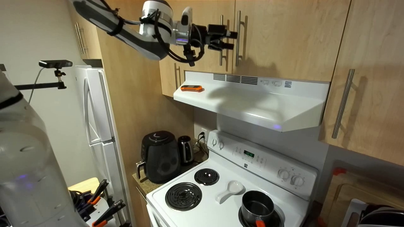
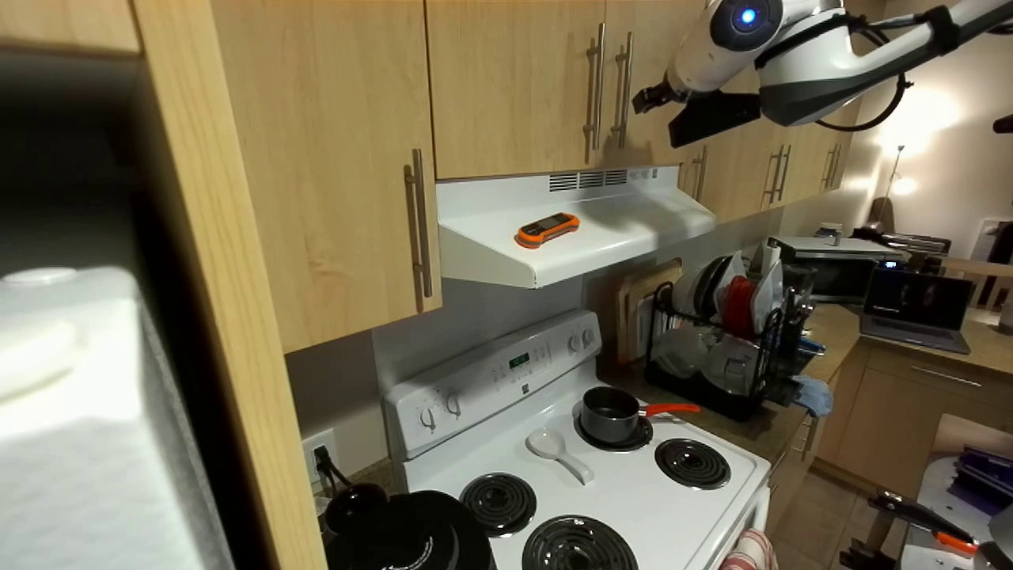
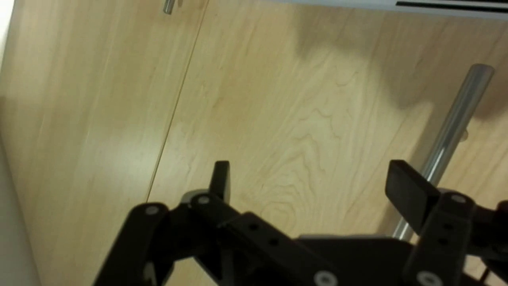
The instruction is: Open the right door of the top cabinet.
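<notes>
The top cabinet (image 2: 514, 87) hangs above the range hood. Its right door (image 1: 290, 37) is closed, with a vertical metal bar handle (image 1: 238, 37) along its left edge. My gripper (image 1: 231, 40) is raised in front of this door at handle height, fingers toward the panel. The wrist view stands upside down. There the open gripper (image 3: 311, 174) has only the bare panel (image 3: 301, 139) behind its gap. One finger (image 3: 408, 190) overlaps the bar handle (image 3: 446, 139) in the picture. No contact with the handle shows, and the exact distance is unclear.
Close beside stands the left door's handle (image 2: 597, 87). The white range hood (image 1: 303, 110) juts out below, with an orange device (image 1: 191, 88) on top. A longer wood door with a bar handle (image 1: 344, 104) adjoins on the right. The stove holds a pot (image 2: 611, 416).
</notes>
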Robot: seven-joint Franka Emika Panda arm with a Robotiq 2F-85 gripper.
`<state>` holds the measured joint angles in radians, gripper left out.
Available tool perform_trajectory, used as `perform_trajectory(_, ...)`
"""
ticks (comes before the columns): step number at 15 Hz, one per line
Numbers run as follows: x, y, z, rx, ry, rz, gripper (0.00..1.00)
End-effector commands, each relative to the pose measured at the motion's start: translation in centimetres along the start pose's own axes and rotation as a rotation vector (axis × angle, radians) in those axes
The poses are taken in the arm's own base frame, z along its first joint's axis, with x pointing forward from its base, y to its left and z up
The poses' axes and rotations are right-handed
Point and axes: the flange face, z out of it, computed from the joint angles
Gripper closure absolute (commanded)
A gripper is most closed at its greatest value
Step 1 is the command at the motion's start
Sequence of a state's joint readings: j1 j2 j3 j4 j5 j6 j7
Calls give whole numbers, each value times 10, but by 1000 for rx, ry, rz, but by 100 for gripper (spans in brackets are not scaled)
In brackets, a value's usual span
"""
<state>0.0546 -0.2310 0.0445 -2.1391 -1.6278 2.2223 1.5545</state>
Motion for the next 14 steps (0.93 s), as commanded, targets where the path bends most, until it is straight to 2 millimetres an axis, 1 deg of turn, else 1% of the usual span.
perform_trajectory(1, -4, 14, 5, -22, 8, -28, 0)
perform_trajectory(6, -4, 17, 13, 15, -11, 2, 0)
perform_trajectory(14, -2, 16, 16, 88, -22, 34, 0)
